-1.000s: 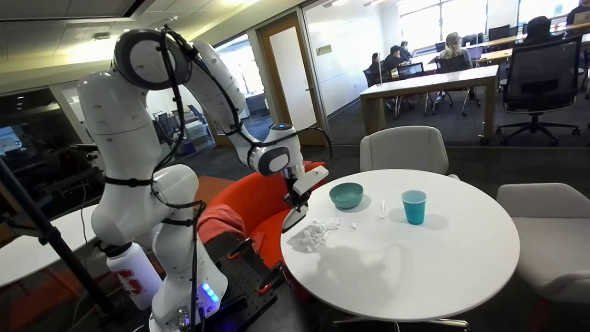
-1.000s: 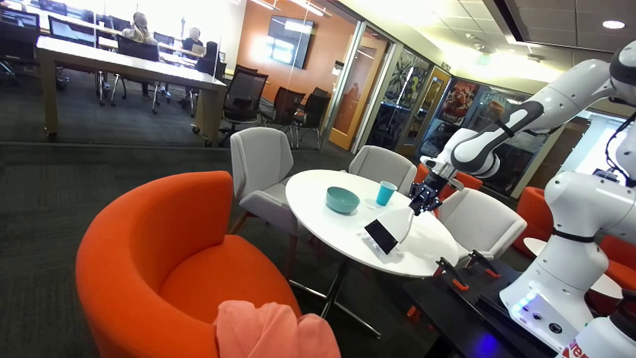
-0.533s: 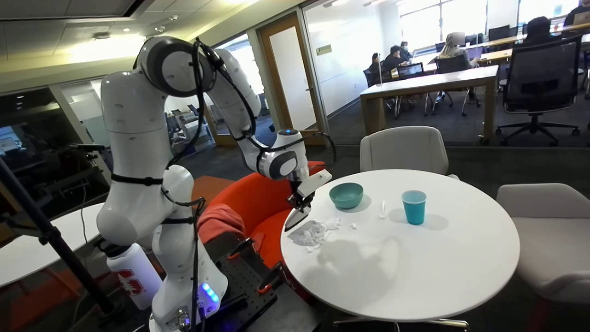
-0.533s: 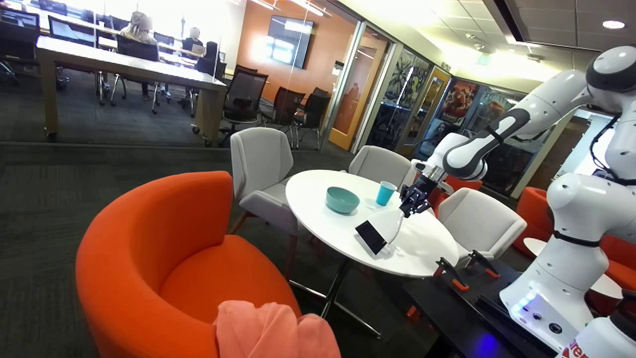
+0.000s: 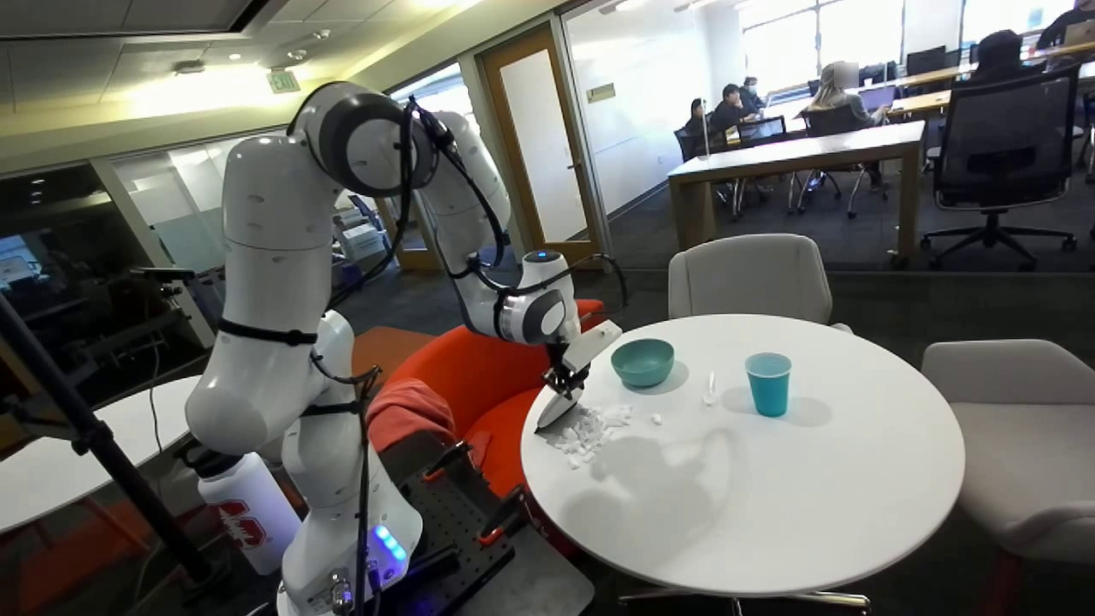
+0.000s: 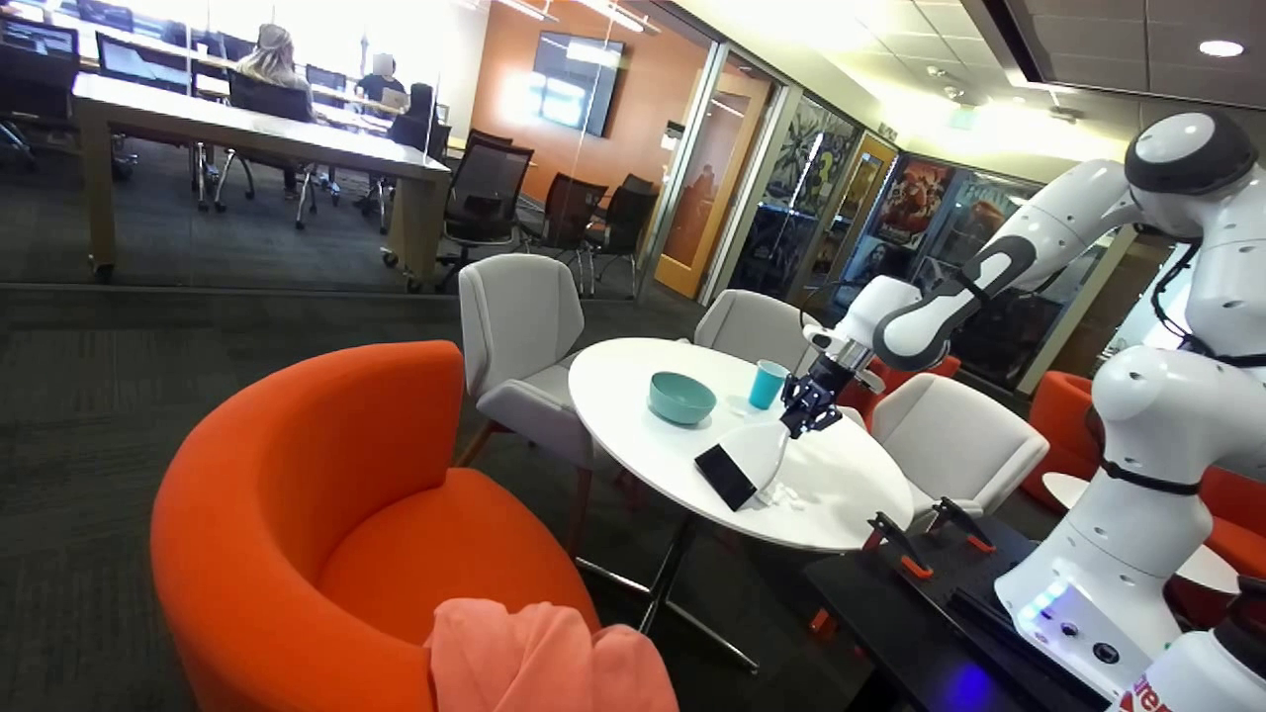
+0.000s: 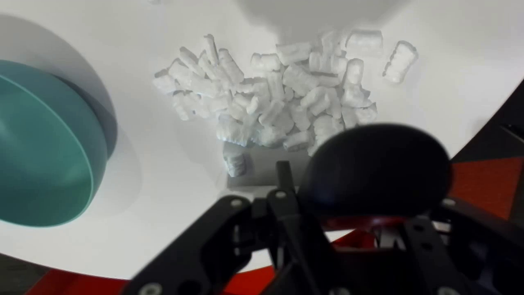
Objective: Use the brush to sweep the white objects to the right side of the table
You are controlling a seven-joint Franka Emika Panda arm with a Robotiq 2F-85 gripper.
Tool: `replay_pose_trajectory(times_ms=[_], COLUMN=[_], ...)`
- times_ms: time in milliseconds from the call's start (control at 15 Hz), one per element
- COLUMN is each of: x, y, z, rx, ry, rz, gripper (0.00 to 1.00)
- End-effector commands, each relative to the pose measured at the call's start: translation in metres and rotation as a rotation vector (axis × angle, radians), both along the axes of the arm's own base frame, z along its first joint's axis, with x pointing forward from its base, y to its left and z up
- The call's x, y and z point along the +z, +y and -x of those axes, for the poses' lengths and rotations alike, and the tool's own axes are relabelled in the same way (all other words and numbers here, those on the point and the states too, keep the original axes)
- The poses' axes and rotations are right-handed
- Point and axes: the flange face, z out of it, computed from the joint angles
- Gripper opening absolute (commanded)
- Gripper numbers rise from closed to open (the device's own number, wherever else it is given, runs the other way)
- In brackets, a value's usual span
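My gripper [image 5: 568, 382] is shut on the brush [image 5: 558, 409], which hangs tilted at the edge of the round white table [image 5: 770, 505]. In an exterior view the brush [image 6: 754, 451] shows a pale body and a black bristle strip [image 6: 725, 478], with the gripper [image 6: 801, 417] at its handle. Whether the bristles touch the tabletop I cannot tell. The white objects [image 5: 586, 435] lie heaped right beside the bristles; one stray bit [image 5: 657, 419] lies apart. In the wrist view the heap [image 7: 282, 94] spreads ahead of the fingers [image 7: 290, 209]; a blurred dark rounded shape covers part of it.
A teal bowl [image 5: 642, 363] stands close to the heap, left of it in the wrist view. Farther along are a small white spoon-like item [image 5: 710, 389] and a blue cup [image 5: 768, 385]. Grey chairs [image 5: 748, 278] and an orange chair [image 6: 326, 514] surround the table.
Arm, gripper and brush have shifted a little across the table edge, and the brush appears lower beside the heap. More white bits show past the brush. The heap looks unmoved.
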Motion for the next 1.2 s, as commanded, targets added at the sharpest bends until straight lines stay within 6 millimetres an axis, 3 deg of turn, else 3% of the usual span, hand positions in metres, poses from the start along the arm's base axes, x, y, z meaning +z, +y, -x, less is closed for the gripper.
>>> replay_pose_trajectory(times_ms=[0, 800, 1133], x=[-0.001, 0.000, 0.013], y=[-0.017, -0.131, -0.181], z=[-0.001, 0.026, 0.038], rx=[0.003, -0.074, -0.109], ry=[-0.016, 0.010, 0.019], rz=[0.018, 0.113, 0.176], gripper=[0.14, 0.14, 0.14])
